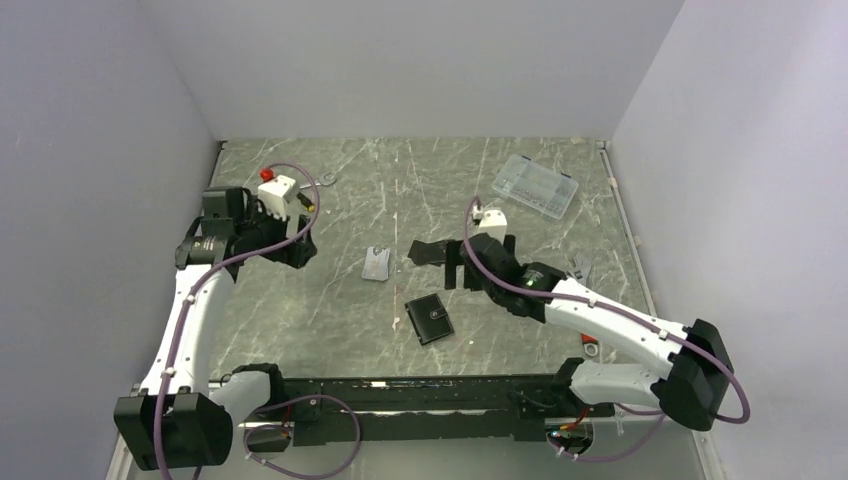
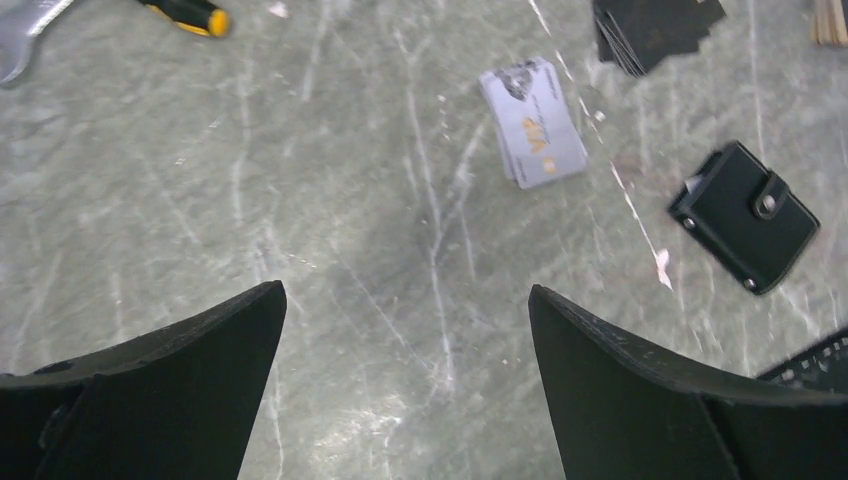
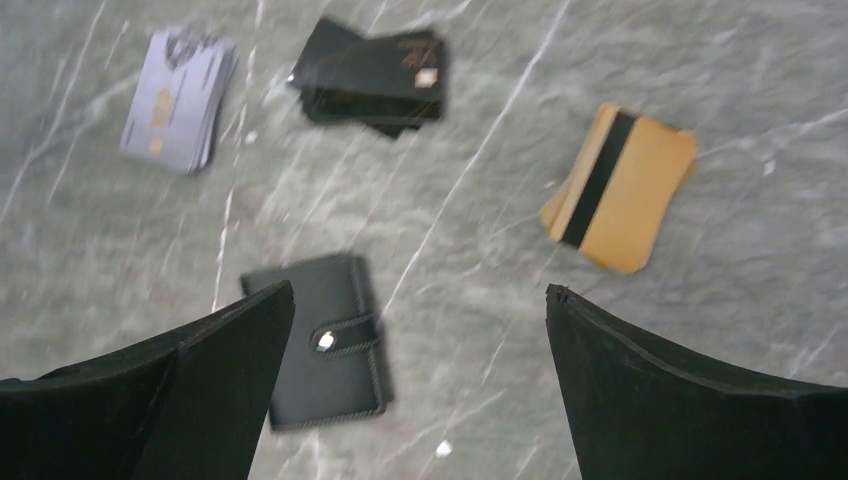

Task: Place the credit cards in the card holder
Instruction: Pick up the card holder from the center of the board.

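Black-fingered, the right gripper (image 3: 418, 300) hangs wide open and empty, as does the left gripper (image 2: 405, 290). The orange-tan credit cards (image 3: 620, 188) lie stacked flat on the counter (image 3: 470, 200), apart from the snapped-shut card holder (image 3: 325, 340). Such thin cards could slip the pinch or fan apart, and the closed tab would block them.

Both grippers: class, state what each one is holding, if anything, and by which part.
Nothing is held. The left gripper and right gripper both hang open above the table; the orange cards and black wallet lie untouched.
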### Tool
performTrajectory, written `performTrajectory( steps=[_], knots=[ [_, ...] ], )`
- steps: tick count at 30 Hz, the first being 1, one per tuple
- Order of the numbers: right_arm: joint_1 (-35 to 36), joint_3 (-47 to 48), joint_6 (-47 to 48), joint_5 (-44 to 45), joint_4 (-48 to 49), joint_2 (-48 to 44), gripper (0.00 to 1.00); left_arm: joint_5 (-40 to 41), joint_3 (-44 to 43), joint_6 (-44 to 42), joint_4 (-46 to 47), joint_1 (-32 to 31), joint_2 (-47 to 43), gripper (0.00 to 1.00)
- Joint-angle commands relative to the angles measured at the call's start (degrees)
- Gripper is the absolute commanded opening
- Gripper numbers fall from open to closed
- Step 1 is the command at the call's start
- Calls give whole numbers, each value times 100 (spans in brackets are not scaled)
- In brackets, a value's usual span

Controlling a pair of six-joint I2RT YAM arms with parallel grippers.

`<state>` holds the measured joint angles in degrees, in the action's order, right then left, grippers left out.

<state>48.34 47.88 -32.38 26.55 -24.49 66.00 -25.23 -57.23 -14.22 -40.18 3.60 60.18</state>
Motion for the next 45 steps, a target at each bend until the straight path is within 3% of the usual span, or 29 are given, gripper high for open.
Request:
performTrajectory(
  steps=[1, 7, 18, 31, 36, 41, 45],
  knots=[
    [798, 31, -587, 348, -451, 113, 100, -474, 128, -348, -324, -401, -107, 99],
    [1325, 3, -825, 92, -130, 827, 100, -188, 570, -235, -25, -1378, -195, 99],
    [1409, 202, -854, -79, 421, 1965, 90, -637, 1280, 1752, 1227, -1880, 254, 99],
    [1028, -1115, -1393, -1429, 1648, 1656, 82, -967, 1166, 2384, 1858, -2853, 1458, 99],
    [787, -1638, -1575, -1633, 2024, 1364, 66, -953, 767, 2318, 1840, -3232, 2142, 99],
    [583, -2121, -1804, -1984, 2400, 1099, 39, -942, 284, 2204, 1646, -3533, 2733, 98],
    [379, -2472, -1904, -2524, 2793, 980, 19, -1004, 230, 2135, 1835, -3537, 2649, 96]
  ],
)
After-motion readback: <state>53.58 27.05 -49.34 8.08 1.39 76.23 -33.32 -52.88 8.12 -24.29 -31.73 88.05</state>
